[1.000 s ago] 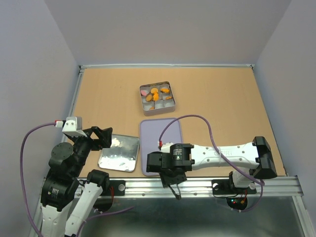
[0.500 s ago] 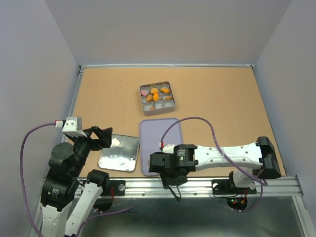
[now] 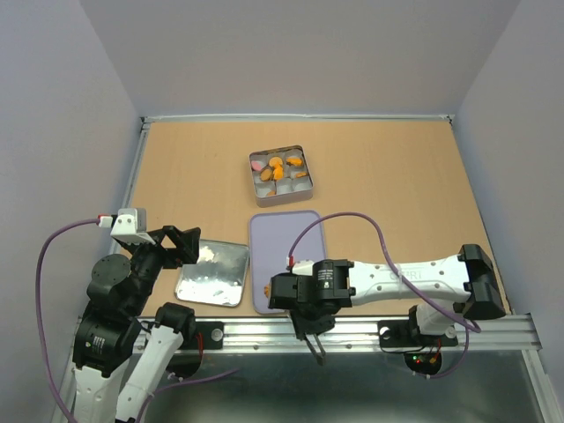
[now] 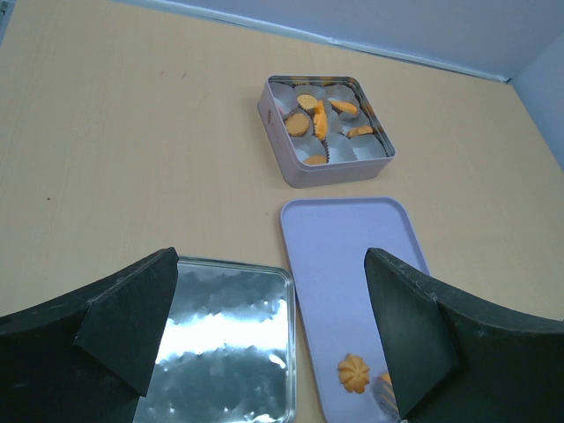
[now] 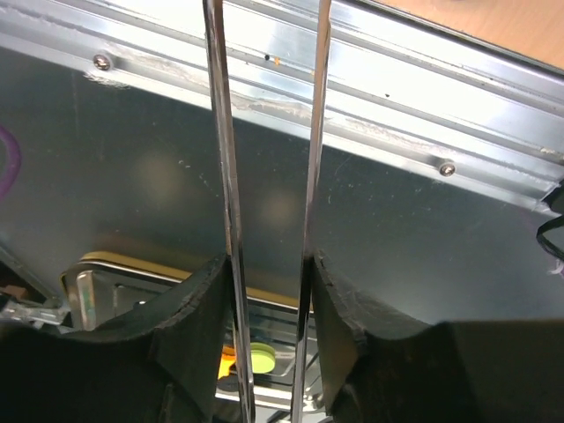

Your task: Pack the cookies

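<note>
Right gripper [image 3: 307, 333] has slid nearer the rail [image 3: 493, 328], blades slightly apart and empty, left gripper [image 4: 269, 330] wide; cookies [image 4: 322, 119] in tin [image 4: 339, 174] and on tray [image 4: 344, 247], likely light and brittle, want gentle edge pinches.

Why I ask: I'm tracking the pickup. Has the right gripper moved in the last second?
Yes. The right gripper has slid slightly toward the near edge, uncovering a bit more of the purple tray and reaching further over the metal rail.
</note>
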You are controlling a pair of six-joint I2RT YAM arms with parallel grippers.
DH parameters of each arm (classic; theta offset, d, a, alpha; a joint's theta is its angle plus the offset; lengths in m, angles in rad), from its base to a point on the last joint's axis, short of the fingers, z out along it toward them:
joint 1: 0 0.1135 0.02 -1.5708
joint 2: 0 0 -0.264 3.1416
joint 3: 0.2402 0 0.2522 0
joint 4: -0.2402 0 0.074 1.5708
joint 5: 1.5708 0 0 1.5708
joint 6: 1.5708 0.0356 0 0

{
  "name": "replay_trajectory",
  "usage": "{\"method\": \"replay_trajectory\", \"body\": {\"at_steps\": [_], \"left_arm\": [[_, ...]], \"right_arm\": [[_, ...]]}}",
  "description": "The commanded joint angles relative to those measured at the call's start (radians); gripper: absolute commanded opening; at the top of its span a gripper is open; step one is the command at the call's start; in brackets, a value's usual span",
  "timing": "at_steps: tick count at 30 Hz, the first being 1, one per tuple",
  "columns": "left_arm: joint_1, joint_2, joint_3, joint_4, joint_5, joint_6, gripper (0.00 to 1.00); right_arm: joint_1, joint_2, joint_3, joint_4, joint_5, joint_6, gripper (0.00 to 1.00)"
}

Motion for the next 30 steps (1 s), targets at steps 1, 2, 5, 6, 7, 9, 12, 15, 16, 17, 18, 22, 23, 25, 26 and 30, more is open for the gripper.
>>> {"method": "replay_trajectory", "body": {"at_steps": [1, 2, 5, 6, 7, 9, 12, 15, 16, 17, 18, 22, 23, 25, 26, 30], "left_arm": [[-0.006, 0.002, -0.002, 0.046, -0.006, 0.008, 0.99], [-0.006, 0.002, -0.003, 0.044, -0.006, 0.008, 0.99], [-0.006, 0.004, -0.003, 0.046, -0.007, 0.008, 0.99], [-0.007, 0.004, -0.003, 0.046, -0.007, 0.007, 0.99], [-0.007, 0.004, -0.002, 0.044, -0.009, 0.007, 0.99], [-0.007, 0.002, -0.002, 0.044, -0.007, 0.008, 0.99], [-0.006, 0.004, -0.003, 0.044, -0.009, 0.007, 0.99], [-0.007, 0.005, -0.002, 0.043, -0.01, 0.005, 0.99], [-0.007, 0.004, -0.002, 0.043, -0.01, 0.007, 0.99], [-0.006, 0.005, -0.002, 0.043, -0.012, 0.007, 0.99], [-0.007, 0.004, -0.002, 0.041, -0.013, 0.005, 0.99], [-0.009, 0.002, -0.002, 0.043, -0.02, 0.004, 0.99], [-0.009, 0.002, -0.002, 0.041, -0.021, 0.001, 0.99], [-0.009, 0.002, 0.0, 0.041, -0.024, 0.002, 0.99], [-0.009, 0.004, 0.0, 0.041, -0.026, 0.001, 0.99], [-0.01, 0.002, 0.001, 0.04, -0.03, -0.002, 0.99]], "right_arm": [[0.009, 0.028, -0.021, 0.043, 0.006, -0.006, 0.37], [0.009, 0.031, -0.017, 0.043, 0.009, -0.007, 0.35], [0.007, 0.034, -0.008, 0.04, 0.009, -0.011, 0.29], [0.007, 0.031, -0.005, 0.037, 0.014, -0.011, 0.29], [0.007, 0.029, 0.008, 0.031, 0.029, -0.009, 0.29], [0.004, 0.029, 0.038, -0.006, 0.072, -0.011, 0.29], [-0.034, 0.034, 0.124, -0.061, 0.121, -0.043, 0.29], [-0.129, 0.025, 0.201, -0.086, 0.153, -0.119, 0.27], [-0.186, 0.023, 0.245, -0.089, 0.158, -0.164, 0.27], [-0.217, 0.02, 0.245, -0.09, 0.164, -0.188, 0.27], [-0.276, 0.029, 0.294, -0.09, 0.17, -0.214, 0.27], [-0.411, 0.109, 0.458, -0.105, 0.181, -0.374, 0.27], [-0.433, 0.138, 0.503, -0.112, 0.184, -0.395, 0.27], [-0.491, 0.181, 0.61, -0.119, 0.186, -0.452, 0.27], [-0.51, 0.227, 0.641, -0.121, 0.181, -0.471, 0.27], [-0.597, 0.322, 0.773, -0.121, 0.167, -0.547, 0.27]]}}
